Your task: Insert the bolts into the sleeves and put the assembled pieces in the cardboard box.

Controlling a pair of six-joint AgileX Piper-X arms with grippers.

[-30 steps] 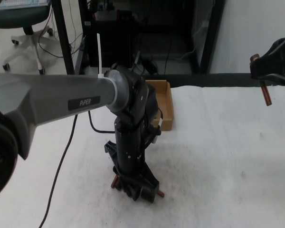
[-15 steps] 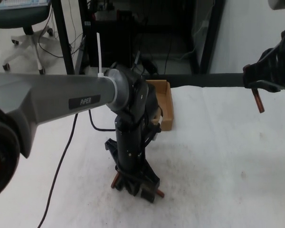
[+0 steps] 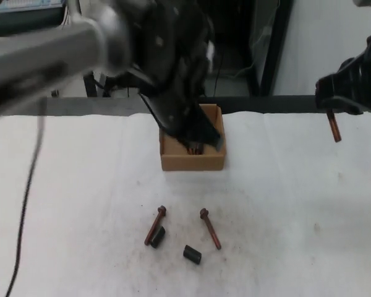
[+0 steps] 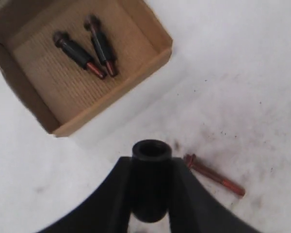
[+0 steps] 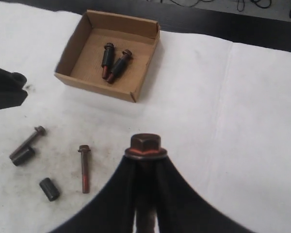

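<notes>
My left gripper [image 4: 151,191] is shut on a black sleeve [image 4: 151,162], held upright with its open bore up, in the air beside the cardboard box [image 4: 114,92]. From the high view this gripper [image 3: 201,137] hangs over the box [image 3: 191,162]. Two assembled pieces [image 4: 89,48] lie in the box. My right gripper [image 5: 145,167] is shut on a copper bolt [image 5: 145,144], head up, raised at the right side [image 3: 334,127]. Two loose bolts [image 3: 154,224] [image 3: 210,229] and two loose sleeves [image 3: 157,237] [image 3: 192,254] lie on the white cloth in front of the box.
A white cloth [image 3: 297,210] covers the bench, with a dark strip along its far edge [image 3: 266,104]. Behind stand black frame legs and an office chair [image 3: 25,25]. A cable [image 3: 25,204] trails down the left side.
The left arm rose from the cloth's front and swung back over the box with the sleeve, uncovering the loose bolts and sleeves. The right arm shifted slightly left with its bolt.
</notes>
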